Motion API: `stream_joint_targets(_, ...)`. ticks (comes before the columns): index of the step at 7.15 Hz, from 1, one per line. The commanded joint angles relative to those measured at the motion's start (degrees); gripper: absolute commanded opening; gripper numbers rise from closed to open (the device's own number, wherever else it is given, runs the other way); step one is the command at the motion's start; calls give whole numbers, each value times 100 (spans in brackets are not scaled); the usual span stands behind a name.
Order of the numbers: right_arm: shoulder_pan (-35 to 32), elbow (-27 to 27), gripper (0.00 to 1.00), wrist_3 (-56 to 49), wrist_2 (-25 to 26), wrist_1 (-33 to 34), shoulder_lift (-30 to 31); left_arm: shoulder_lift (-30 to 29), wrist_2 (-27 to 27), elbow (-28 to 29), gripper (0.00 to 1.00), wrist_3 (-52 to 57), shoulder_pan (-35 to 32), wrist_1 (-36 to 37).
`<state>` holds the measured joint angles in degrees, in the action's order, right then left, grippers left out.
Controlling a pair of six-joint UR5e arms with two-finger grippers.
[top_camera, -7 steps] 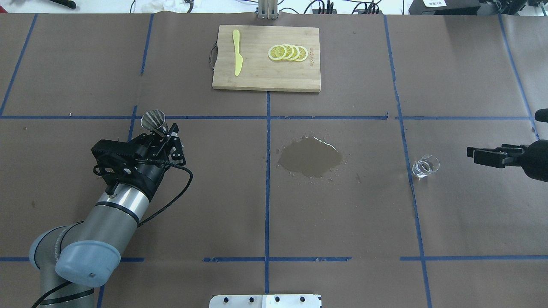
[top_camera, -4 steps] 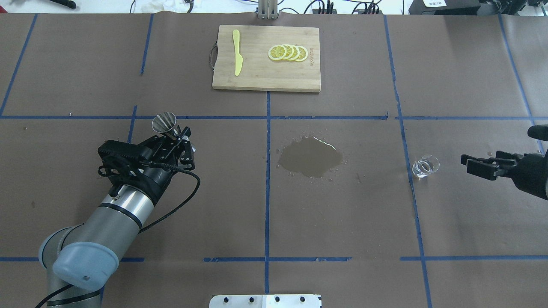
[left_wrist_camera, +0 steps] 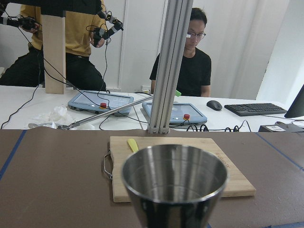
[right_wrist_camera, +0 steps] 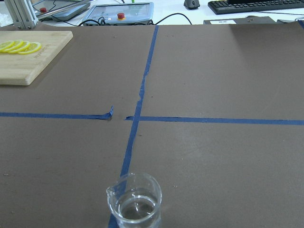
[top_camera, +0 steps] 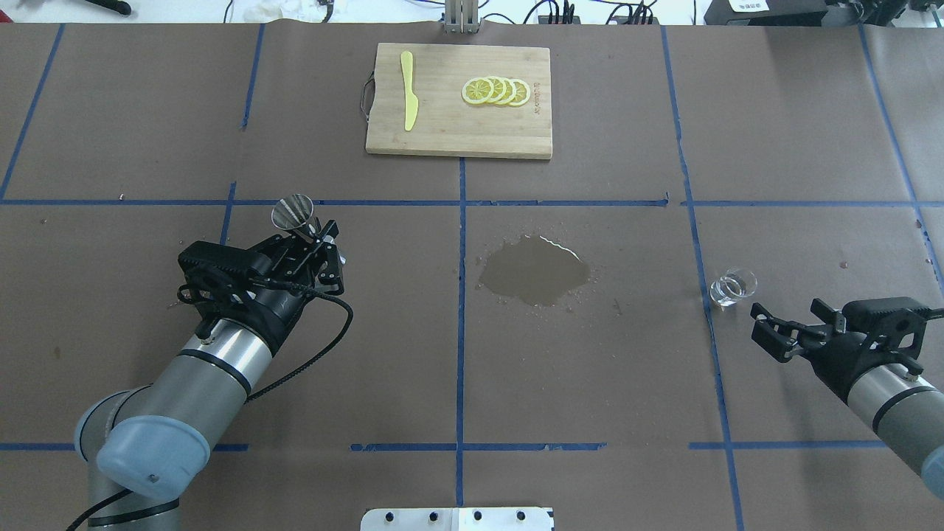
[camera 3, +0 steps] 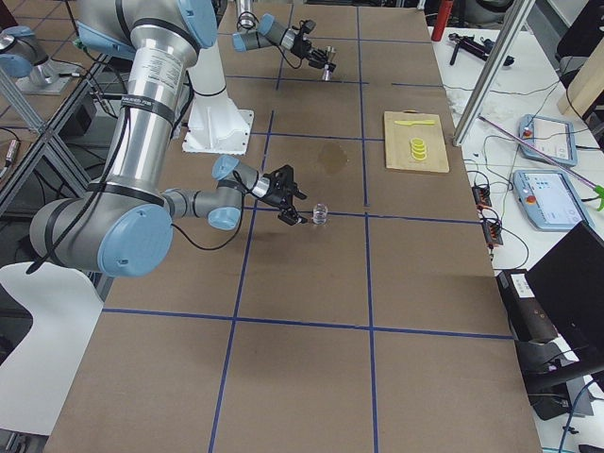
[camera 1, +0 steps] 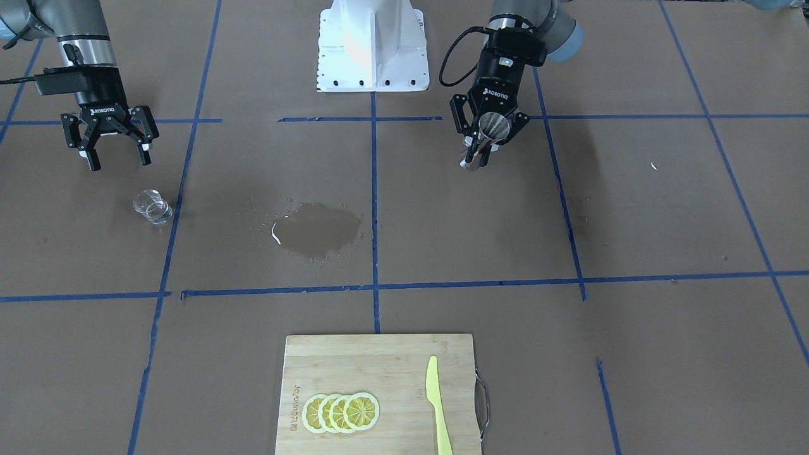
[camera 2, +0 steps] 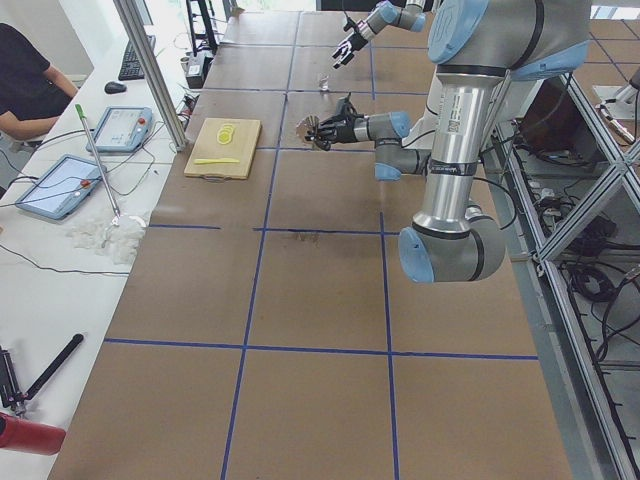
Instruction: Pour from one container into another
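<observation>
My left gripper (top_camera: 304, 230) is shut on a steel cup (top_camera: 293, 212), held upright above the table's left half. In the left wrist view the cup (left_wrist_camera: 175, 185) fills the lower middle, its mouth open upward. In the front-facing view the cup (camera 1: 492, 125) sits between the left gripper's (camera 1: 483, 142) fingers. A small glass beaker (top_camera: 732, 286) with a little clear liquid stands on the right. My right gripper (top_camera: 765, 335) is open, a short way in front of the beaker on the robot's side and apart from it. The beaker (right_wrist_camera: 135, 204) shows low in the right wrist view.
A wet spill (top_camera: 535, 271) darkens the brown paper near the table's middle. A wooden cutting board (top_camera: 442, 140) lies at the far edge with lemon slices (top_camera: 495, 91) and a yellow knife (top_camera: 408, 90). Blue tape lines cross the table.
The left gripper has carried the steel cup to the right. The right gripper has swung from the beaker's right side to its robot-side front, still open.
</observation>
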<state>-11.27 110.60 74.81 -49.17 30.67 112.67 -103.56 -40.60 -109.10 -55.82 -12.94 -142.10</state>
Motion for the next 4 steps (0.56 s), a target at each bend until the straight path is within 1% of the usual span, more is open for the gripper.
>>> stream_joint_targets(1, 282, -381, 100, 8, 608, -350, -78, 3, -53, 3, 0, 1, -6, 7)
stream_joint_targets(2, 301, -416, 100, -10, 654, -569, -78, 3, -53, 3, 0, 1, -6, 7)
stream_joint_targets(3, 362, -477, 100, -184, 959, -588, -70, 3, -53, 3, 0, 1, -6, -2)
stream_joint_targets(4, 441, -539, 100, -438, 970, -606, -235, 11, -53, 11, 0, 1, -6, 6)
